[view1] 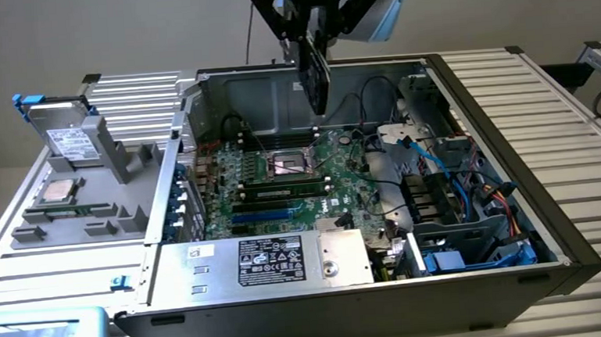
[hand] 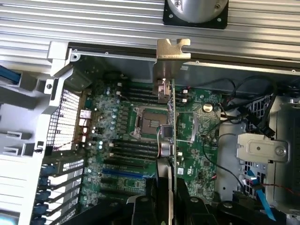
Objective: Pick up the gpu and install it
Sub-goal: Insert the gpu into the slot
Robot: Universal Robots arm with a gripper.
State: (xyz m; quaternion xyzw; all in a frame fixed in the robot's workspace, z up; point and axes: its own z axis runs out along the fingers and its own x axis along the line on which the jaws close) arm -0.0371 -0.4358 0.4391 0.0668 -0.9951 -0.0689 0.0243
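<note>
Pick-up done: gripper (view1: pixel 314 36) jaws clamped on gpu (view1: pixel 316 77). Card hangs edge-down, held clear above the far part of the motherboard (view1: pixel 346 191) in the open case (view1: pixel 265 100). Not yet seated in any slot, so install is left

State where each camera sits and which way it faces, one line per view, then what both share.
Exterior view: off the arm, raised beside the open computer case, looking down at a slant into it; the gripper shows, shut on the gpu, which hangs above the motherboard.
Wrist view: on the wrist, looking along the gripper down into the case; the gpu appears edge-on in its grasp.
Shared: gripper, gpu, motherboard and its CPU socket.
</note>
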